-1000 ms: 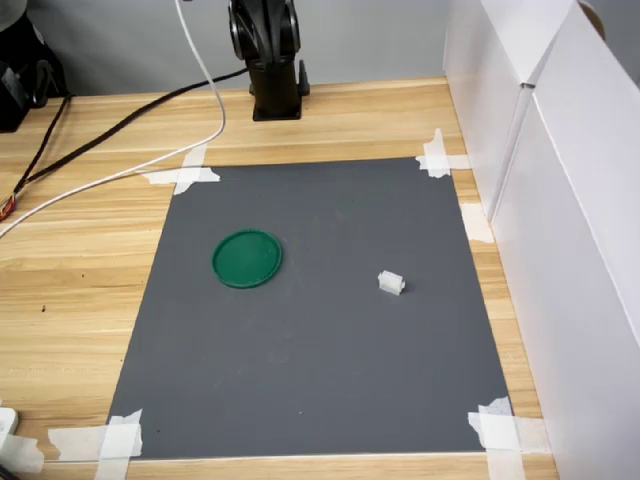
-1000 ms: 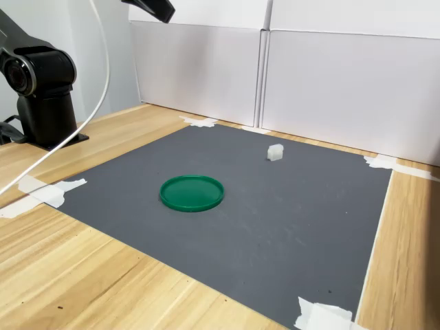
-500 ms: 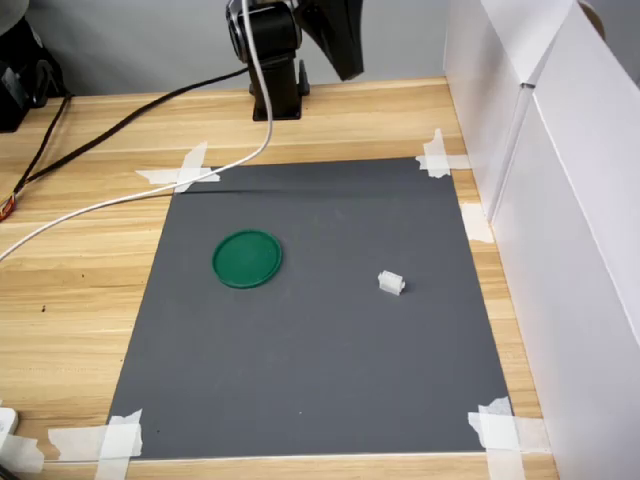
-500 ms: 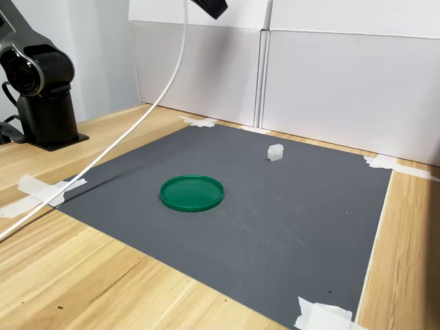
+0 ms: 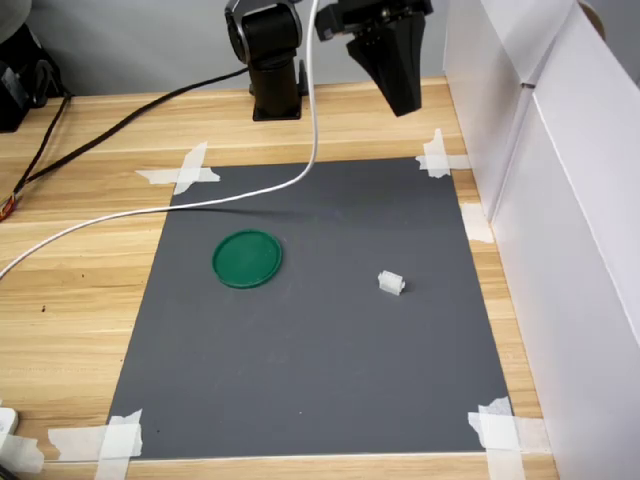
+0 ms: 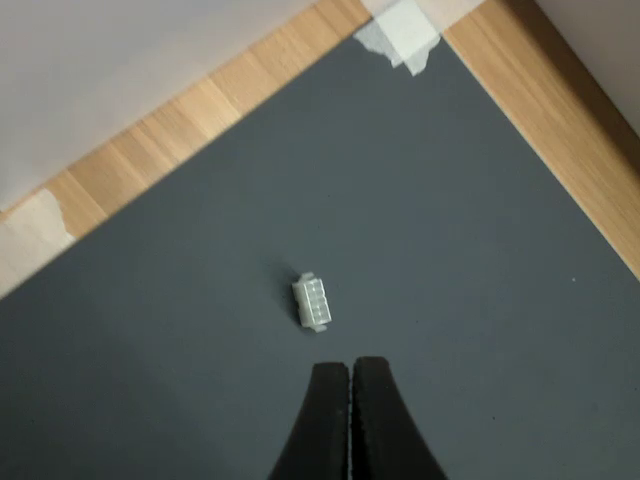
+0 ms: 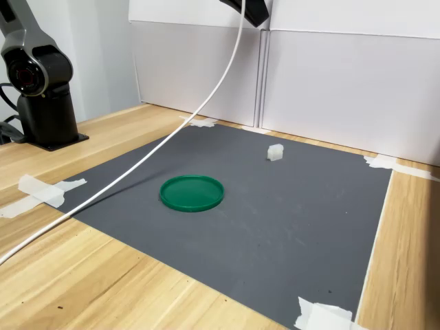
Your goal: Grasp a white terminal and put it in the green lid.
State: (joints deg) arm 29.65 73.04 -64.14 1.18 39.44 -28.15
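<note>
The white terminal (image 5: 391, 283) lies on the grey mat (image 5: 320, 350), toward the first exterior view's right; it also shows as a small block (image 7: 275, 152) in the second exterior view and as a ribbed piece (image 6: 312, 302) in the wrist view. The green lid (image 5: 247, 258) rests flat on the mat, left of the terminal in both exterior views (image 7: 192, 192). My gripper (image 5: 400, 95) hangs high above the mat's far edge. In the wrist view its black fingertips (image 6: 351, 366) are pressed together, empty, with the terminal just ahead of them.
White panels (image 5: 560, 200) wall off the first exterior view's right side. The arm's base (image 5: 272, 60) stands beyond the mat's far edge. A white cable (image 5: 200, 203) trails from the arm across the mat's far corner and table. Tape strips (image 5: 185, 172) hold the mat's corners.
The arm has swung to the right in both exterior views, bringing the gripper over toward the terminal's side. The white cable has followed and now drapes across the mat. Terminal and lid have not moved.
</note>
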